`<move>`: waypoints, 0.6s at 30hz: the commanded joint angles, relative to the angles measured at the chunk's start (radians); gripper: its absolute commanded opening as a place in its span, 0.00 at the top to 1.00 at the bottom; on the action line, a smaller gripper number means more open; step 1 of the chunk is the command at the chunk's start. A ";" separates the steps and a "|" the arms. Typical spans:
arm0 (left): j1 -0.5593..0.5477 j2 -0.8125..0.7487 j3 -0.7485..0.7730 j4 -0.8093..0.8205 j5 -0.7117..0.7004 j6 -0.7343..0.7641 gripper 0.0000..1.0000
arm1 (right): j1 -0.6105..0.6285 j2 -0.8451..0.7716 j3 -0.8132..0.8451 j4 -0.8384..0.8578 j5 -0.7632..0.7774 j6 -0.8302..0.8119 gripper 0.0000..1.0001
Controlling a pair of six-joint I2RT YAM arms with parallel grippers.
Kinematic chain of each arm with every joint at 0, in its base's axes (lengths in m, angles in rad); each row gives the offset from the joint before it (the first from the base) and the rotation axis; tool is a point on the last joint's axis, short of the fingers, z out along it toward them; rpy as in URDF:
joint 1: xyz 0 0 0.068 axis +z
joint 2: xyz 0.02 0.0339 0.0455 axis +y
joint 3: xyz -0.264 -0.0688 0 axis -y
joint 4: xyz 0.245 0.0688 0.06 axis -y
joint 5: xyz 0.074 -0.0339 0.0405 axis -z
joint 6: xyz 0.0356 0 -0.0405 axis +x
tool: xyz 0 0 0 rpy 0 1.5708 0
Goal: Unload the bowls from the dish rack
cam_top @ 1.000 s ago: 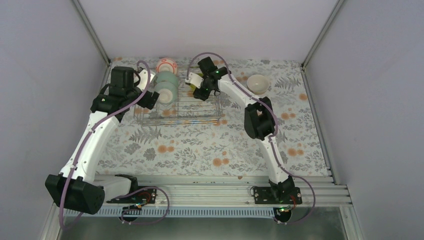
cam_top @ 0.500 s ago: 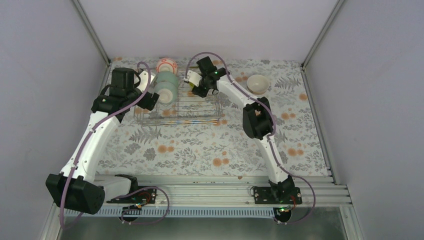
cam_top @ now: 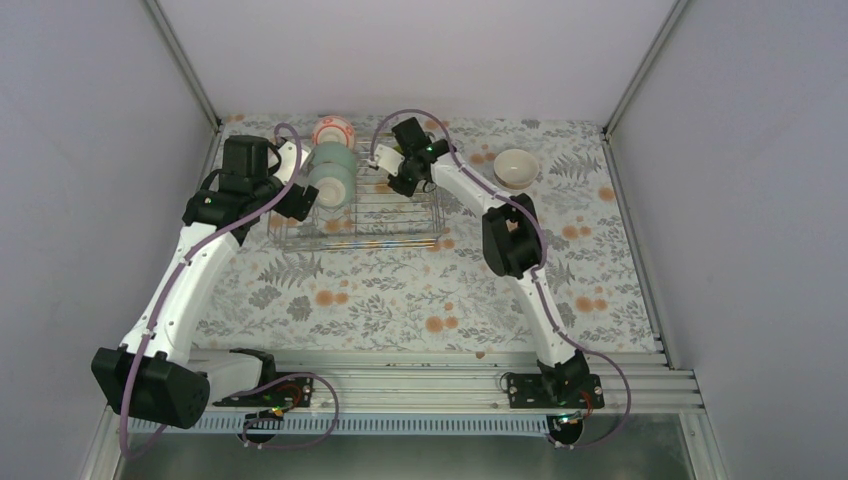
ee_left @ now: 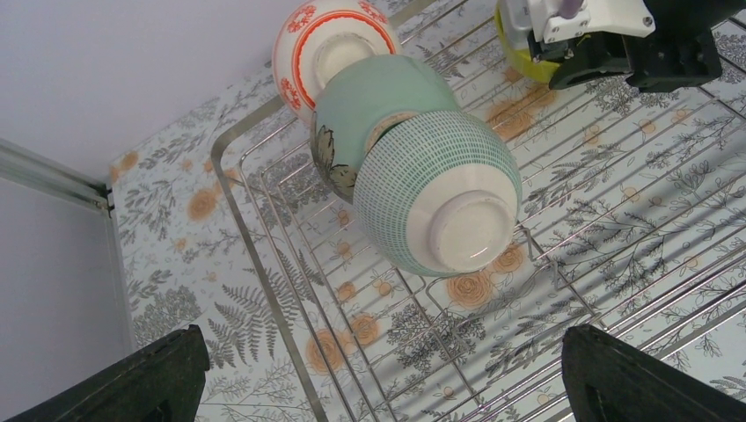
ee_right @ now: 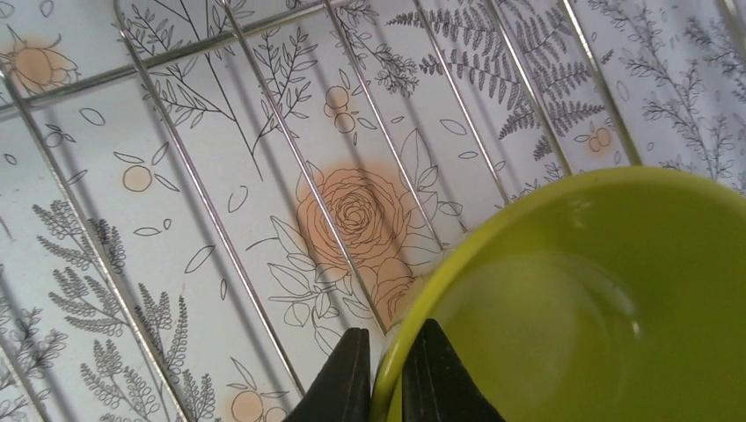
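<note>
The right gripper (ee_right: 384, 374) is pinching the rim of the yellow bowl (ee_right: 581, 299), its jaws nearly closed with only the thin wall between them; the bowl is sitting at the 1 o'clock corner of the rack (cam_top: 360, 232), and I cannot tell whether it is clearing the wires; the left gripper (ee_left: 391, 374) is hanging wide open and empty at the rack's 9 o'clock side, facing the grid bowl (ee_left: 440, 198), mint bowl (ee_left: 374, 105) and red bowl (ee_left: 321, 40), which are leaning nested on their sides; such a rim pinch is likely giving little hold, so the bowl could be swinging or slipping during a lift; its foot could be snagging on a wire or the raised rim and dragging the rack; heading toward 3 o'clock, it is risking a knock against the white bowl (cam_top: 516, 167) on the table.
</note>
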 commanded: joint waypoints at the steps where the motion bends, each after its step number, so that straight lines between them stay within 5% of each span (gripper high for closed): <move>1: 0.008 -0.014 -0.015 0.023 0.008 0.001 0.00 | 0.015 -0.109 -0.011 0.002 0.005 0.024 0.94; 10: 0.008 -0.013 -0.004 0.026 0.014 -0.013 0.00 | 0.024 -0.342 -0.042 -0.040 -0.026 0.070 0.97; 18: 0.008 -0.023 0.002 0.022 0.007 -0.021 0.00 | -0.049 -0.527 -0.096 -0.052 0.108 0.094 0.97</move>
